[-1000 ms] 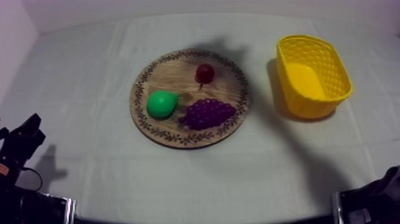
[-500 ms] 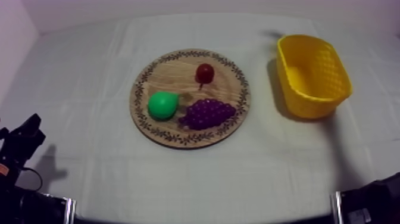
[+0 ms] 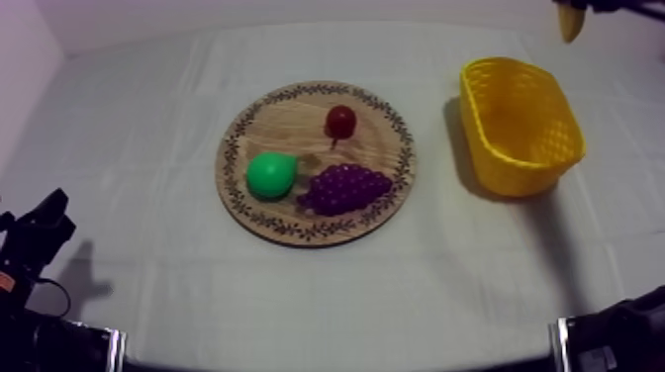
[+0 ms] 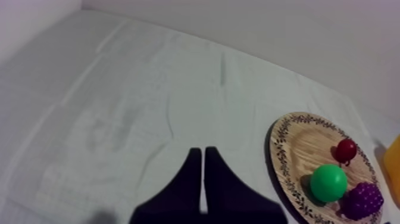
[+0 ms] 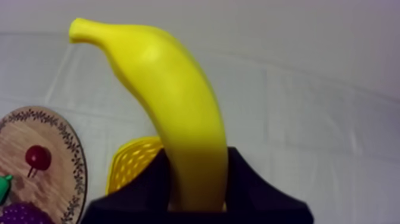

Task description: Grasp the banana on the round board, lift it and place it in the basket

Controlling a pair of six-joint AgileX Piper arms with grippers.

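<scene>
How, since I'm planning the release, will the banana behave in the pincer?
Likely stiff: the banana juts from the right pincer without sagging. Its smooth skin may slip. Long beyond the grip, it could pivot.

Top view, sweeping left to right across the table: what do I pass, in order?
left gripper → pear → grapes → yellow basket
</scene>
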